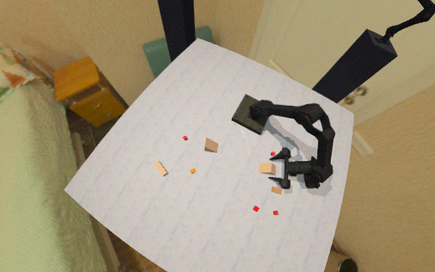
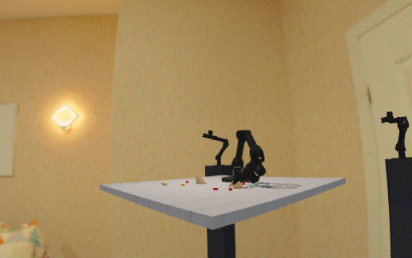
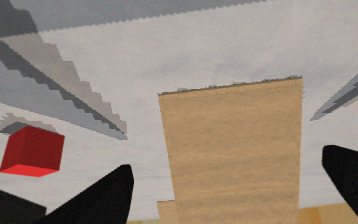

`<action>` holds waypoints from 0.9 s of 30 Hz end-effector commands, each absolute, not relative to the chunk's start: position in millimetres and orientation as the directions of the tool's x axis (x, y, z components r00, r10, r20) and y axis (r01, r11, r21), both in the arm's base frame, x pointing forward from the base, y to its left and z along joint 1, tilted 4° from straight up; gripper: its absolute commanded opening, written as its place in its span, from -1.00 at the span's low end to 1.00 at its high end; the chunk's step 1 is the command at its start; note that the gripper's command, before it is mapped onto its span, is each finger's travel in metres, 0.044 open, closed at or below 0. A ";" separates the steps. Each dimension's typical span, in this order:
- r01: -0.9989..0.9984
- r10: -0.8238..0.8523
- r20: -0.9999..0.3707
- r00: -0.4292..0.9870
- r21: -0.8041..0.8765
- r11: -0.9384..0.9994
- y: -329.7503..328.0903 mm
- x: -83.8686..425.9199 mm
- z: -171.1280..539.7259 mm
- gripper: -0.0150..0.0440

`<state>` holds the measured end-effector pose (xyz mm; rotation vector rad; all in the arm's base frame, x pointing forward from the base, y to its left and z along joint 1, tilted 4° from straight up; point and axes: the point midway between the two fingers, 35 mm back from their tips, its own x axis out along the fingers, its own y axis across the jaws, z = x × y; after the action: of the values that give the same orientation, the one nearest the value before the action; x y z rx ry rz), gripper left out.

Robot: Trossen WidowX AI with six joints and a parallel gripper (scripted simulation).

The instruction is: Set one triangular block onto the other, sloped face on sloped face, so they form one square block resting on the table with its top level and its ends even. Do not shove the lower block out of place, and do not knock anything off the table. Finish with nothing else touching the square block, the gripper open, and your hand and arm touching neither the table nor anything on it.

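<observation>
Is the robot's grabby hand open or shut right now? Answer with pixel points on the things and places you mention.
Open. The tool (image 1: 270, 169) (image 3: 224, 163) has its two fingers spread wide, with bare gaps beside the light wooden block (image 1: 267, 168) (image 3: 235, 150).
</observation>
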<state>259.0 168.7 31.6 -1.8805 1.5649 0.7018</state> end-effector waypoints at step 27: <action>-0.985 -0.677 -0.716 0.170 -0.100 -0.141 164.9 260.1 27.1 -0.23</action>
<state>260.1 164.6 26.4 -1.8872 1.5676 0.7057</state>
